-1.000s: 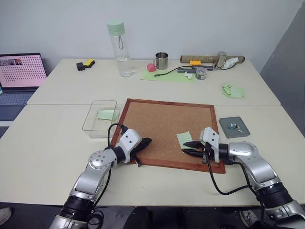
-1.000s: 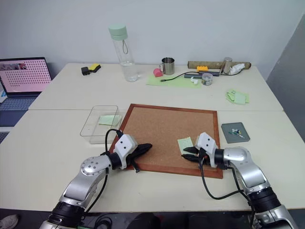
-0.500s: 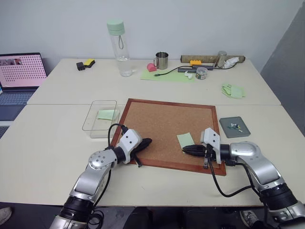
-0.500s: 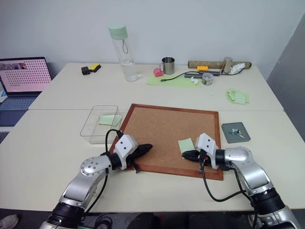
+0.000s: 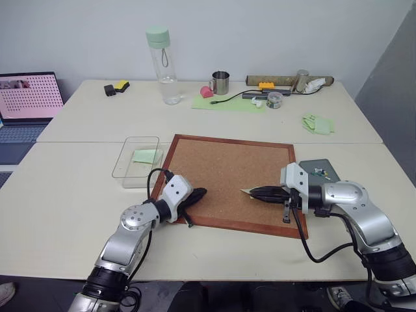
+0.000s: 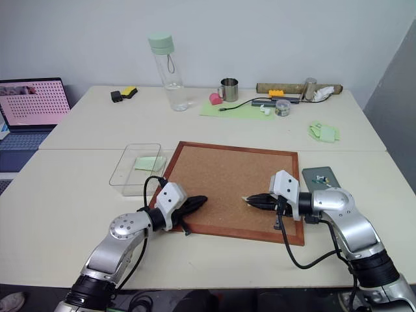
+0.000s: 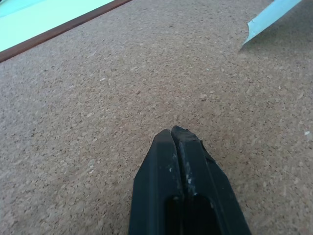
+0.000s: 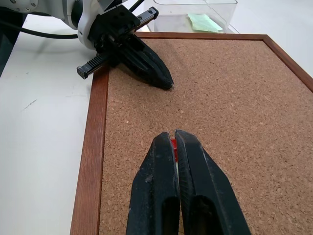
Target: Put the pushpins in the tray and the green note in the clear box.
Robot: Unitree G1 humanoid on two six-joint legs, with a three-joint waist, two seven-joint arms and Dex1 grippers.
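My right gripper [image 5: 252, 192] hovers over the corkboard [image 5: 221, 162], shut on the green note [image 8: 173, 145], which shows at its fingertips. The green note [image 5: 247, 190] hangs edge-on at those fingertips, lifted off the cork; its raised corner [image 7: 271, 17] shows in the left wrist view. My left gripper [image 5: 202, 192] is shut and holds nothing, its tips resting on the cork by the board's near-left frame. The dark grey tray [image 5: 313, 165] sits right of the board, half hidden by my right wrist, with several small pins [image 5: 318, 172] in it. The clear box [image 5: 127, 170] stands left of the board.
A pale green slip [image 5: 146, 156] lies inside the clear box. On the far table stand a bottle [image 5: 161, 65], a steel mug [image 5: 220, 82], a large pale green sheet [image 5: 227, 103] and a green wad [image 5: 317, 123]. A laptop [image 5: 26, 97] is at the far left.
My right gripper closed at the note's near edge, then rose; the note went from lying flat to hanging edge-on. The left arm stayed put.
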